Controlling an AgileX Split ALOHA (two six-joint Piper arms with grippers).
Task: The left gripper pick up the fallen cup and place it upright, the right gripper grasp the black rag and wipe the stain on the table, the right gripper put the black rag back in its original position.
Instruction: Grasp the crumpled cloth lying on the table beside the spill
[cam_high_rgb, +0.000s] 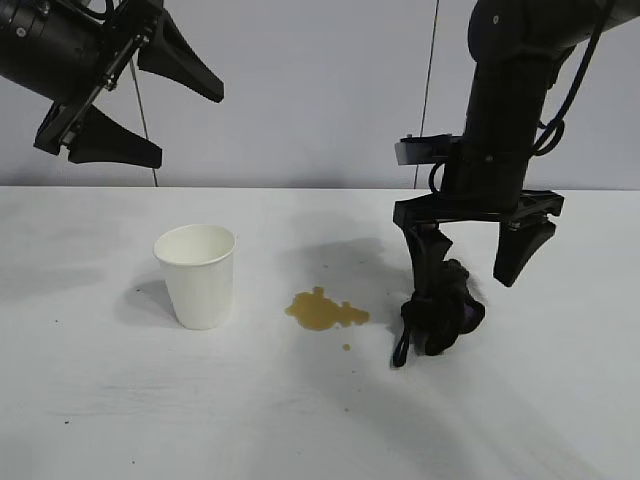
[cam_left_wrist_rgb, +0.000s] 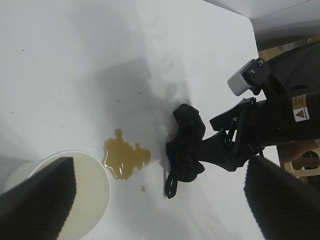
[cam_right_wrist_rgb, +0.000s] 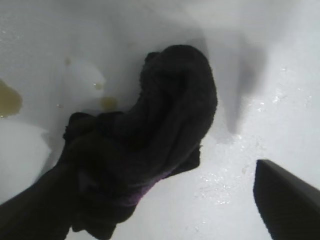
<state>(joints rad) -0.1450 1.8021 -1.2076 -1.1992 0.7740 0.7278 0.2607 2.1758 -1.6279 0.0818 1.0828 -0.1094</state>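
A: Where is the left gripper (cam_high_rgb: 150, 100)?

B: Raised high on its arm, angled downward, its two wedge fingers spread wide with nothing between them.

A: And the right gripper (cam_high_rgb: 478, 262)?

B: Pointing straight down, jaws apart. One finger (cam_high_rgb: 430, 262) sits lower; the other finger (cam_high_rgb: 522, 248) hangs clear beside it.

Bright even light, soft grey shadows on the table (cam_high_rgb: 90, 400), close end effector fingers blurred in wrist views
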